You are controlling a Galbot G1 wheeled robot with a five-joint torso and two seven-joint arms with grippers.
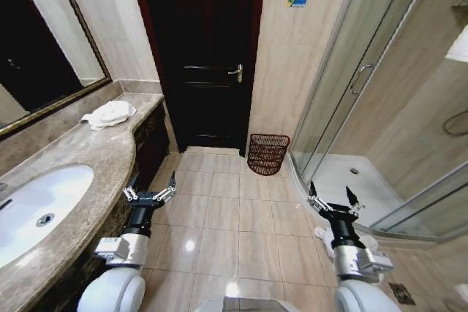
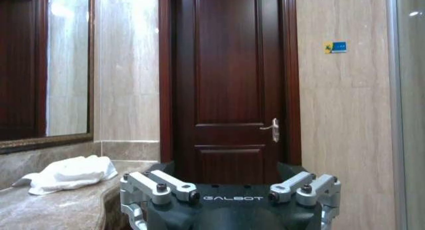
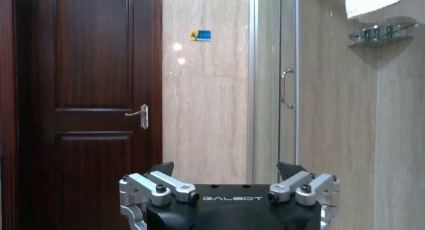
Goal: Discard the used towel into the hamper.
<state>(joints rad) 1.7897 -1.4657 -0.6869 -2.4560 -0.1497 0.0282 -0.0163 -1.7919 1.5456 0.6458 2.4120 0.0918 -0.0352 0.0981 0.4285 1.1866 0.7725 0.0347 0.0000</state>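
Left gripper [image 1: 151, 184] hanging spread and empty beside the counter [image 1: 88, 162]; right gripper [image 1: 331, 196] likewise, over the floor. Towel [image 1: 110, 114] lying crumpled farther along the counter, ahead-left, nearer the left arm. Hamper [image 1: 268, 154] standing beyond, by the door [image 1: 205, 56].

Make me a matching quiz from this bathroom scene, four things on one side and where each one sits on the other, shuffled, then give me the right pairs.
Things:
1. crumpled white towel
2. dark red-brown woven hamper
3. white oval sink basin
4. small blue and yellow sticker

Places:
A. on the tiled floor between door and shower
B. high on the beige wall right of the door
C. far end of the marble counter
D. set into the counter, near the robot

Pairs: 1-C, 2-A, 3-D, 4-B
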